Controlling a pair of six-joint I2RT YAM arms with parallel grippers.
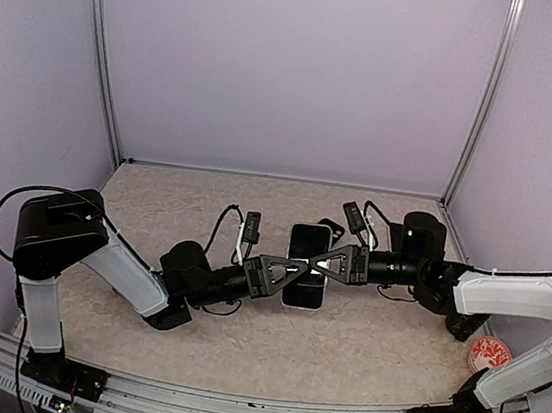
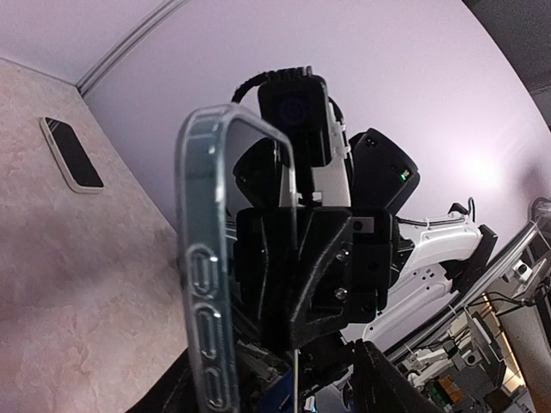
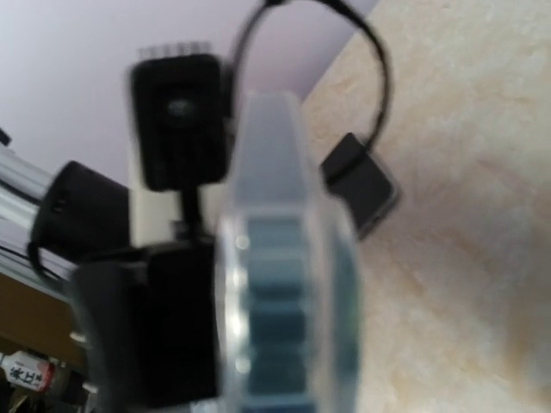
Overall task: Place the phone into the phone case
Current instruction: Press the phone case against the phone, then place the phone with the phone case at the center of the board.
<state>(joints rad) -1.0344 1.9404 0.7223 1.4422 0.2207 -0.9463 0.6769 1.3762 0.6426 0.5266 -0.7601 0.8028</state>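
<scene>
Left wrist: translucent phone case (image 2: pixel 200 215) edge-on

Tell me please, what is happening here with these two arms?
Over the table, the right gripper is shut on the phone case, held on edge. The left gripper has its fingers apart beside it. A black phone lies flat on the table; another is already in the case.

The table (image 1: pixel 187 196) has a beige, marbled top. One black phone (image 2: pixel 73 155) with a pale edge lies flat on it, in the upper left of the left wrist view, close to the wall.
</scene>
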